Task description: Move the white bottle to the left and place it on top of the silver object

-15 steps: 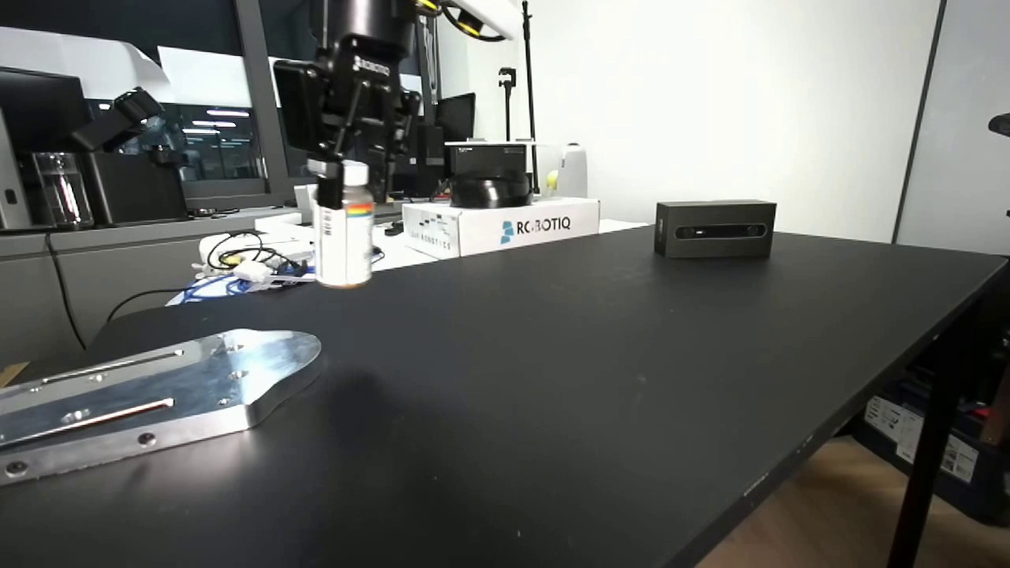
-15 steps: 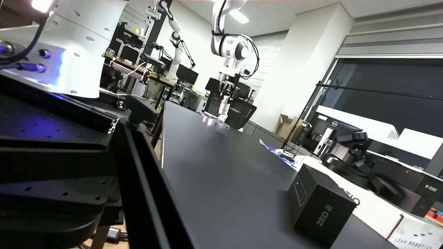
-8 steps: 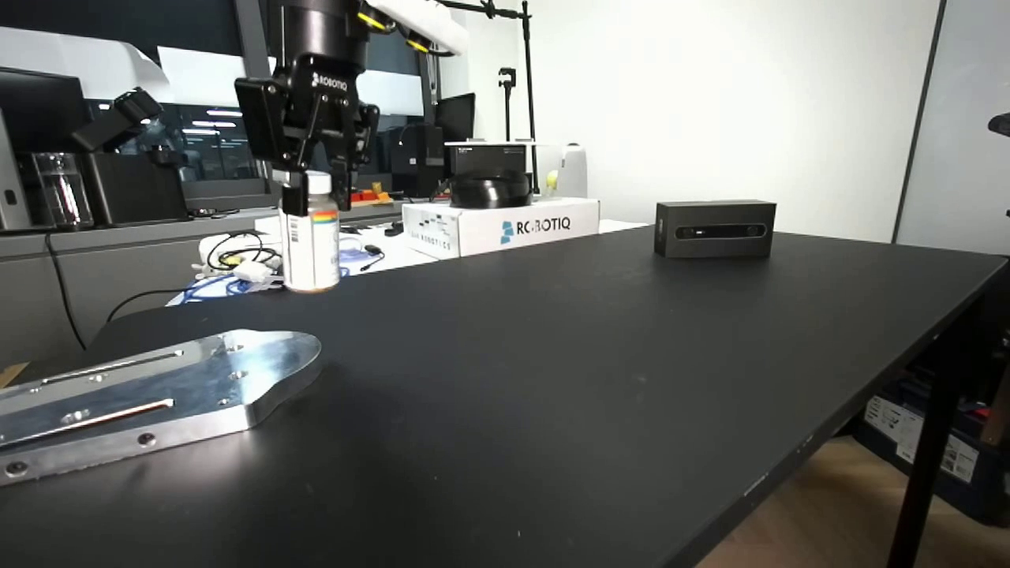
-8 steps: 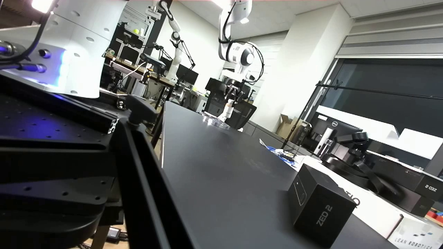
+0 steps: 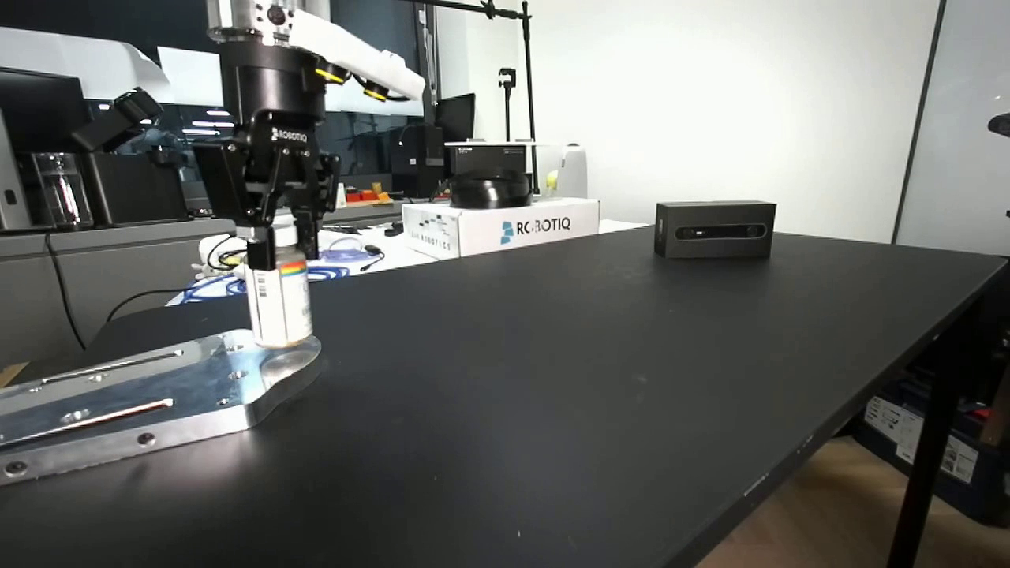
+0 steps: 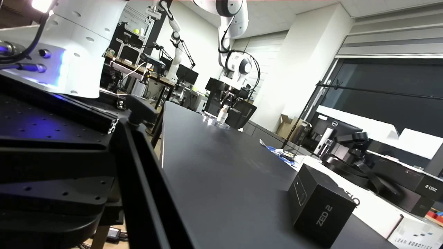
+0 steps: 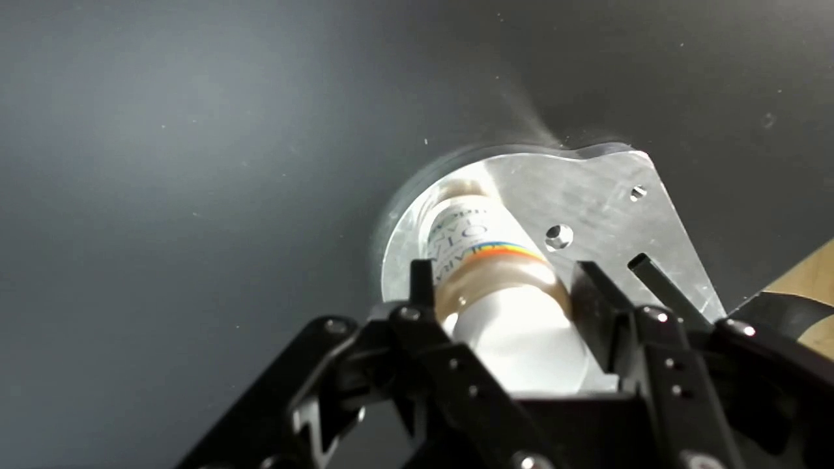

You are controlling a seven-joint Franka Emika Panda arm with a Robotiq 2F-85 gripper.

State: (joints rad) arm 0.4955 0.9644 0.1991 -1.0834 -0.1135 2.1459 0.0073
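The white bottle [image 5: 282, 308], with a white cap and a rainbow stripe on its label, stands over the rounded end of the silver object [image 5: 189, 379], leaning slightly. Its base is at the plate's surface; I cannot tell if it touches or hangs just above. My gripper [image 5: 286, 248] is shut on the bottle's upper part, just below the cap. In the wrist view the fingers [image 7: 505, 286] flank the bottle [image 7: 479, 244], over the plate [image 7: 599, 208] with its hole and slot. The bottle [image 6: 223, 114] and plate [image 6: 211, 119] are small in an exterior view.
A black box [image 5: 714, 230] stands at the far part of the black table [image 5: 552, 394]. A white ROBOTIQ box [image 5: 529, 226] and loose cables [image 5: 245, 268] lie behind the table's back edge. The black box also shows close up in an exterior view [image 6: 318, 207].
The gripper, holding the bottle, has moved left in an exterior view and then down, bringing the bottle from above the table to the plate's rounded end. The plate and boxes have not moved.
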